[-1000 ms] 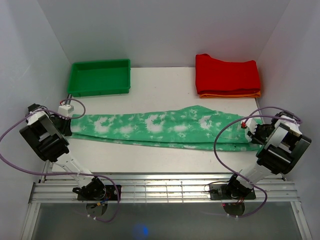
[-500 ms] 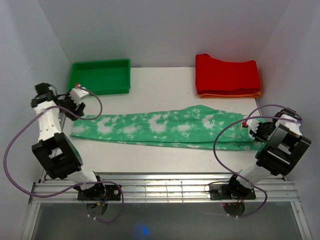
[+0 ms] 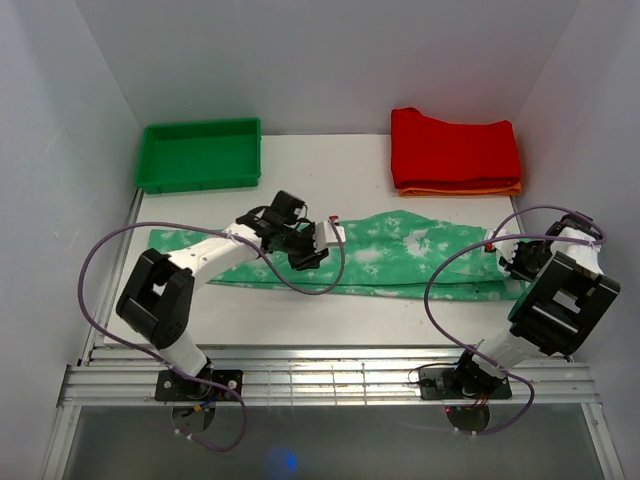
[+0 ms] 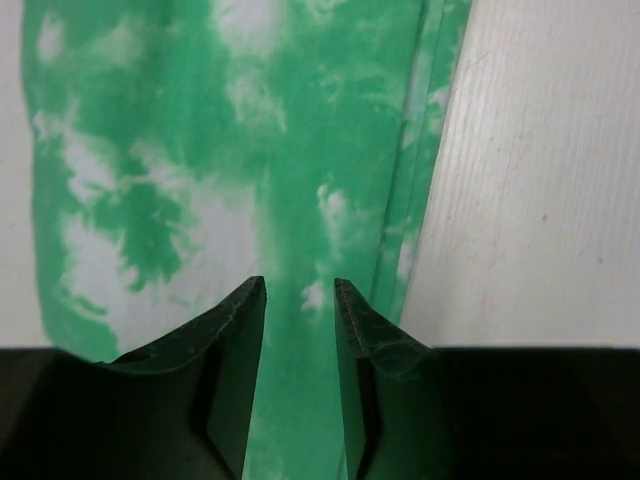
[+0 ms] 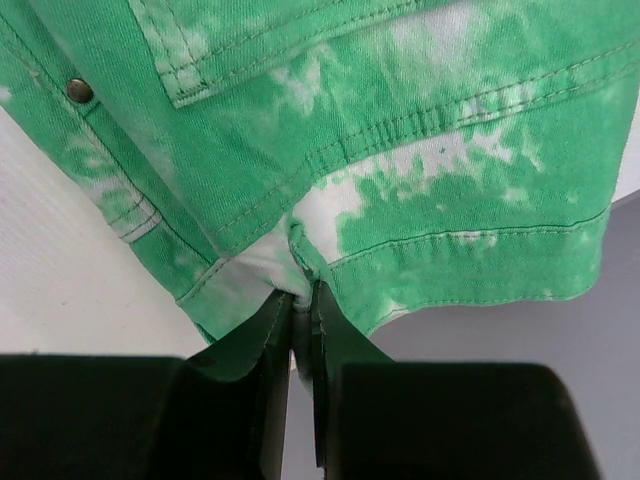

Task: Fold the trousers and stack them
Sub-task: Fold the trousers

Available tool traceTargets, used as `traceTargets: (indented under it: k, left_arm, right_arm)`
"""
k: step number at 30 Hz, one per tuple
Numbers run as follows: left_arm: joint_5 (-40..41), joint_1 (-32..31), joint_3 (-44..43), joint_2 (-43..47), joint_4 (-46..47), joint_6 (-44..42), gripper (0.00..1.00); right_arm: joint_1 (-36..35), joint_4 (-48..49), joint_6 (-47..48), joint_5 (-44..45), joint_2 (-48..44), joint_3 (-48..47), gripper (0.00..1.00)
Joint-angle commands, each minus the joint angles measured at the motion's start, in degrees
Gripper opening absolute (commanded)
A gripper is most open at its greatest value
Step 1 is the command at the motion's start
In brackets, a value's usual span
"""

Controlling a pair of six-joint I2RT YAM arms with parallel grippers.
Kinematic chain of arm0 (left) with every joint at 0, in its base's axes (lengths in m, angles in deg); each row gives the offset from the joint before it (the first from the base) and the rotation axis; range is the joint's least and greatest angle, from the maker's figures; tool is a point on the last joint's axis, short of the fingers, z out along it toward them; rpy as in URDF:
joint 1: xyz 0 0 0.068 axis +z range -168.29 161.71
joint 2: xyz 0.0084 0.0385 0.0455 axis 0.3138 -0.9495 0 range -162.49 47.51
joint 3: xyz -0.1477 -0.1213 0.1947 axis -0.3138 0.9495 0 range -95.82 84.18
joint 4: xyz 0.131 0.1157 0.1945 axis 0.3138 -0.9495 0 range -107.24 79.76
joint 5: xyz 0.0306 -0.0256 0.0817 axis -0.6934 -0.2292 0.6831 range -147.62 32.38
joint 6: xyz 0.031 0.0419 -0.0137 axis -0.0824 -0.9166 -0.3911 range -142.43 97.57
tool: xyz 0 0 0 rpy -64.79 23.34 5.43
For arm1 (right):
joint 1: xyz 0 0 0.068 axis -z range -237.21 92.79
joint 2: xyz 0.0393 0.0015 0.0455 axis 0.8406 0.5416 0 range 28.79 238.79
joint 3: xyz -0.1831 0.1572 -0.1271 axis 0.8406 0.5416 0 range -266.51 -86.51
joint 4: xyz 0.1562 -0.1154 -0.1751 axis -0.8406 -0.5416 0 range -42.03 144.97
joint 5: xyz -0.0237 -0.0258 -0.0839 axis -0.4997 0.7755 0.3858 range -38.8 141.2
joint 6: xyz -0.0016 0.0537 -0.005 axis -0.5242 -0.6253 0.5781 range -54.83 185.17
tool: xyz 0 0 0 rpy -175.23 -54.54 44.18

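Item: trousers [image 3: 400,250], mint green with white blotches, laid out flat and long across the middle of the table [image 3: 330,170], running from 9 o'clock to 3 o'clock in the top view; waist end at 3 o'clock, leg ends at 9 o'clock

Right gripper [image 5: 300,300]: at the 3 o'clock end, fingers [image 5: 255,335] pressed together on the stitched edge of the waist, cloth pinched between them

Left gripper [image 4: 298,300]: over the middle stretch of the legs, fingers [image 4: 235,340] apart with a narrow gap, nothing between them, flat cloth showing below; the seamed edge of the leg and bare table lie toward 3 o'clock in the wrist view

Green tray [image 3: 200,155]: at 10 o'clock, apart from the trousers

Red garment [image 3: 455,148]: folded, at 1 o'clock, lying on top of an orange garment [image 3: 460,189]
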Motion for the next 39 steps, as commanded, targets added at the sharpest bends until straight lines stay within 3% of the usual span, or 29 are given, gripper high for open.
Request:
traceTargets:
  k: [1, 9, 26, 34, 39]
  left_arm:
    - [4.6, -4.0, 0.1, -2.8, 7.3, 6.2, 0.42]
    - [9.1, -12.1, 0.9, -7.9, 10.6, 7.3, 0.37]
    - [10.7, -13.4, 4.5, -10.4, 11.4, 6.0, 0.39]
    - [10.9, -13.4, 3.4, -9.4, 10.6, 6.0, 0.15]
    - [8.4, -13.4, 3.3, -7.8, 8.6, 5.5, 0.11]
  right_arm:
    - [-0.3, -1.4, -0.7, -1.1, -1.8, -2.8, 0.08]
    - [-0.3, -2.0, -0.7, -0.9, -1.9, -2.5, 0.08]
    - [-0.3, -2.0, -0.8, -1.2, -1.2, -3.0, 0.08]
    - [-0.3, -2.4, -0.8, -1.5, -1.0, -4.0, 0.08]
    - [-0.3, -3.1, -0.7, -1.8, -0.9, -4.8, 0.08]
